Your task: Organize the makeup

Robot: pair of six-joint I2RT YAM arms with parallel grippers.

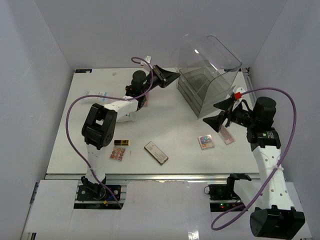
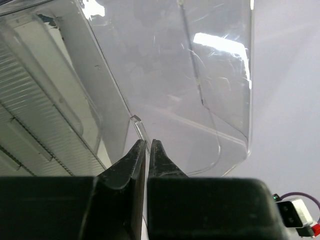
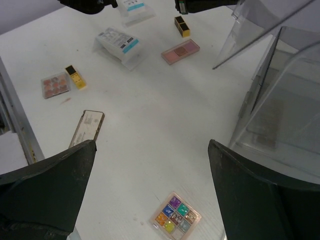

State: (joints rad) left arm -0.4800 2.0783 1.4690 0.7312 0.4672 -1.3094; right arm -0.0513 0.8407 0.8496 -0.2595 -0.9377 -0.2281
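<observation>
The makeup lies spread on the white table. A multicolour eyeshadow palette [image 1: 205,142] lies just below my open, empty right gripper [image 1: 214,114], and in the right wrist view the palette [image 3: 176,216] shows between the jaws of that gripper [image 3: 151,145]. A pink palette [image 1: 226,135] lies beside it. The long dark compact [image 1: 156,152], a black-and-gold lipstick [image 1: 121,143] and a small palette [image 1: 118,153] lie near the front. A white packet [image 3: 117,41], a pink palette [image 3: 180,51] and a second lipstick [image 3: 181,26] lie farther back. My left gripper [image 1: 167,77] is shut, its tips [image 2: 148,142] at the clear lid.
The tall clear acrylic drawer box [image 1: 207,82] stands at the back right with its curved lid [image 2: 200,90] raised. A second white packet [image 3: 135,10] lies by the left arm. White walls enclose the table on both sides and at the back.
</observation>
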